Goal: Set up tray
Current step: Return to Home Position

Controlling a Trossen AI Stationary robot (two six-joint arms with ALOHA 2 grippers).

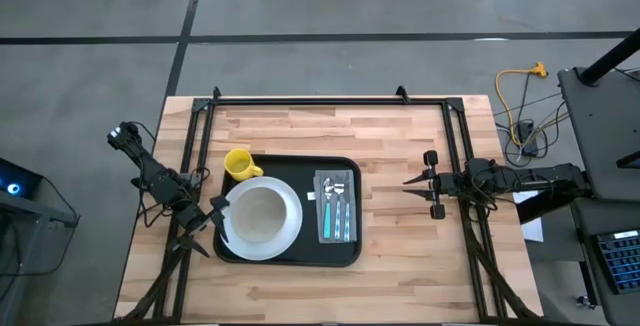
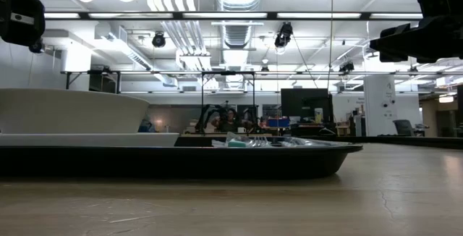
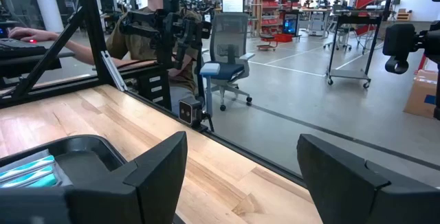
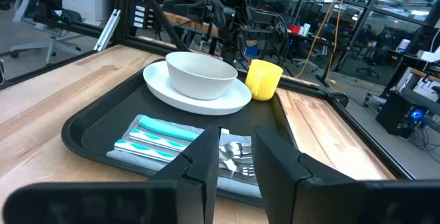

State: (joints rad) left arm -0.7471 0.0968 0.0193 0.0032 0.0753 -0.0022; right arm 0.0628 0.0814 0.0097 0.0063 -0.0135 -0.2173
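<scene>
the tray (image 1: 305, 254) was black, the plate (image 1: 292, 228) and bowl (image 1: 258, 211) white, the mug (image 1: 238, 163) yellow, the napkin (image 1: 336, 177) grey, the table (image 1: 400, 136) pale striped wood.

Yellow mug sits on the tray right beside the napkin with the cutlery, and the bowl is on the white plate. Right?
Not quite. The yellow mug is on the tray, but beside the white plate at the tray's other end, apart from the napkin with the cutlery; the high view shows this. The bowl is on the white plate.
</scene>
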